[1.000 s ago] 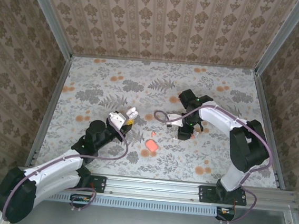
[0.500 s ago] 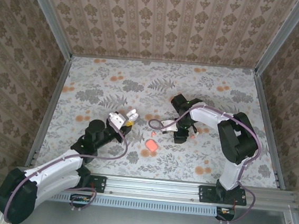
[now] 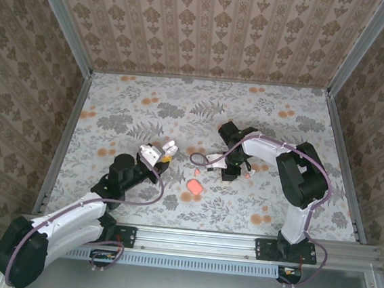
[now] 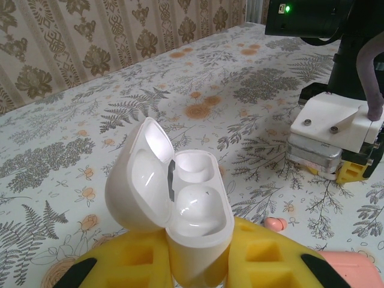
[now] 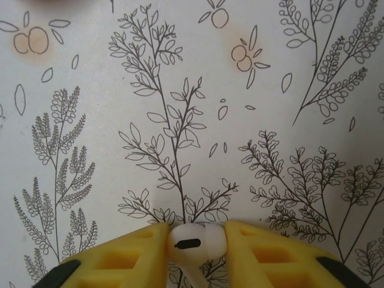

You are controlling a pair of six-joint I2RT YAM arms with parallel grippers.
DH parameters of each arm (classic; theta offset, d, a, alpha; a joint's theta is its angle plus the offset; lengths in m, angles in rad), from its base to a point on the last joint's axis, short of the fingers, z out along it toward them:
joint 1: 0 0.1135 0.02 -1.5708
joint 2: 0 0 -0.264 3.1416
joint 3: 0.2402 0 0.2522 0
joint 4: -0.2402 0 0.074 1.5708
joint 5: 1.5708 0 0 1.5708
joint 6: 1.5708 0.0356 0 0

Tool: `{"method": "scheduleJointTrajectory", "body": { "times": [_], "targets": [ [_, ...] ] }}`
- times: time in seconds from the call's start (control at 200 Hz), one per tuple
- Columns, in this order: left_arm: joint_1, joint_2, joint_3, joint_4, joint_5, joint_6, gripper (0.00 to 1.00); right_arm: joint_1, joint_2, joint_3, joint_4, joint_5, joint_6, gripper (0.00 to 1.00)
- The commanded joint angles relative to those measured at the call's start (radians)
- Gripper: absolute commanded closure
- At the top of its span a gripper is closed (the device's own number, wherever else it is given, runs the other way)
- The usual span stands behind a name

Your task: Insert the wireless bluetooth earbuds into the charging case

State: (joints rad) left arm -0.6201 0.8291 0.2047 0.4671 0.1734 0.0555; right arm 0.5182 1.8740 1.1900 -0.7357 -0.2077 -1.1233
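**Your right tool [image 5: 195,251] is clamped on one earbud [image 5: 192,241], and your left tool [image 4: 198,267] grips the open charging case [image 4: 174,192].**
Between them a pink case [image 3: 193,186] lies on the worktop [image 3: 128,104], with a second earbud [image 3: 196,174] just far of it. The charging case's lid stands hinged up. Your right arm has folded leftward since a second ago.

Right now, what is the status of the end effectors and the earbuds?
Left end effector shut on open white case. Right end effector shut on white earbud. Pink case lies between them.
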Motion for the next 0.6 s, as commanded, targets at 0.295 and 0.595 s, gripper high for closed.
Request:
{"method": "scheduleJointTrajectory", "body": {
  "times": [0.295, 0.595],
  "targets": [
    [0.006, 0.06, -0.037, 0.118, 0.029, -0.002, 0.91, -0.015, -0.136, -0.081, 0.111, -0.105, 0.085, 0.76],
    [-0.009, 0.239, -0.035, 0.395, 0.086, 0.035, 0.92, -0.062, -0.398, -0.317, 0.515, -0.37, 0.4, 0.76]
  ]
}}
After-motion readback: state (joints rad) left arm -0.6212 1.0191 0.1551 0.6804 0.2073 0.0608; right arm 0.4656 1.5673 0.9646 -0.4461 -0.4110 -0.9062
